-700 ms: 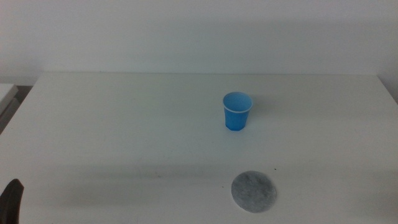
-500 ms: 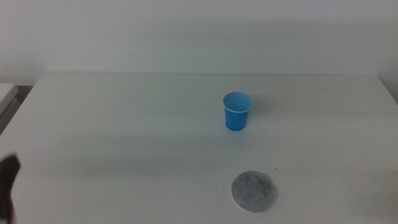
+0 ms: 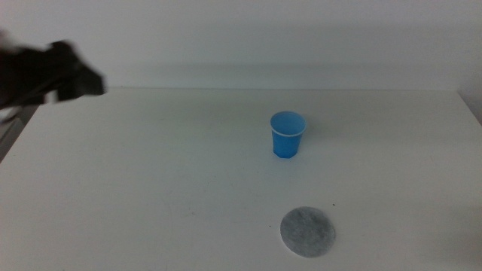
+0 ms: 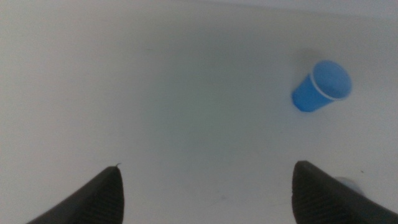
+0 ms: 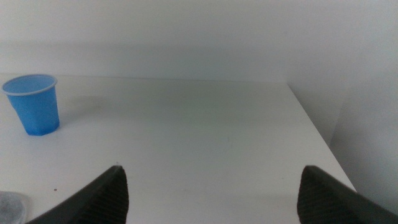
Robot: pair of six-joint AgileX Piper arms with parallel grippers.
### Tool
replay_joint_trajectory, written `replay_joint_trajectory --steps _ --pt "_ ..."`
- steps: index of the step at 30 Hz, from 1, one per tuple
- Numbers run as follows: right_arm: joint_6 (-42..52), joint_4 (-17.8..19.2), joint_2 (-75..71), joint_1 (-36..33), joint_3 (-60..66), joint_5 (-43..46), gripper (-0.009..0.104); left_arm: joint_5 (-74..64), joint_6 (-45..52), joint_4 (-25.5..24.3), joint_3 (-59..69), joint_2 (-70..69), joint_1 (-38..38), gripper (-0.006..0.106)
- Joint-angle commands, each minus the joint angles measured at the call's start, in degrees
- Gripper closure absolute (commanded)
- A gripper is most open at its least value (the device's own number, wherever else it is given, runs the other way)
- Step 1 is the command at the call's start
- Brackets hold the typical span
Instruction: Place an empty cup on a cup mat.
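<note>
The blue cup point(image 3: 287, 135) stands upright and empty on the white table, right of centre. The grey round cup mat point(image 3: 307, 231) lies flat nearer the front edge, apart from the cup. My left gripper point(image 3: 86, 81) is a dark blur high over the table's far left corner, well away from both. In the left wrist view its jaws stand wide open and empty point(image 4: 206, 167), with the cup point(image 4: 322, 87) seen from above. My right gripper point(image 5: 212, 168) is open and empty, out of the middle view. Its wrist view shows the cup point(image 5: 34, 104) and the mat's edge point(image 5: 9, 205).
The white table point(image 3: 151, 165) ends at a pale wall at the back. Its right edge point(image 5: 314, 134) shows in the right wrist view. A darker strip point(image 3: 15, 124) lies beyond the table's left side.
My left arm has risen from the bottom left corner of the middle view to the upper left, above the table's far corner. The cup and mat have not moved.
</note>
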State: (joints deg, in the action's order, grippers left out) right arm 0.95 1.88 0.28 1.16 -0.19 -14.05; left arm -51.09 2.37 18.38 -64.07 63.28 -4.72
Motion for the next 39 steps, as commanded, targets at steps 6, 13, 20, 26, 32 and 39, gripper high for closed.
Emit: replay_joint_trajectory --steps 6,13,20,26,32,39 --pt "0.2 0.3 -0.3 -0.1 0.2 0.4 0.002 -0.8 -12.2 -8.2 -14.5 16.9 -11.9 0.011" --pt "0.2 0.3 -0.3 -0.1 0.2 0.4 0.002 -3.7 -19.9 -18.4 -29.5 32.6 -23.1 0.011" --pt "0.2 0.3 -0.3 -0.1 0.2 0.4 0.002 -5.6 -23.7 -19.6 -42.6 47.0 -28.4 0.011" --pt "0.2 0.3 -0.3 -0.1 0.2 0.4 0.002 -13.7 -23.1 -16.9 -56.4 59.0 -28.4 0.011" --pt "0.2 0.3 -0.3 -0.1 0.2 0.4 0.002 -15.1 -21.1 -17.4 -65.7 67.8 -28.4 0.011" --pt "0.2 0.3 -0.3 -0.1 0.2 0.4 0.002 -13.1 -20.2 -17.5 -68.7 73.8 -28.3 0.011"
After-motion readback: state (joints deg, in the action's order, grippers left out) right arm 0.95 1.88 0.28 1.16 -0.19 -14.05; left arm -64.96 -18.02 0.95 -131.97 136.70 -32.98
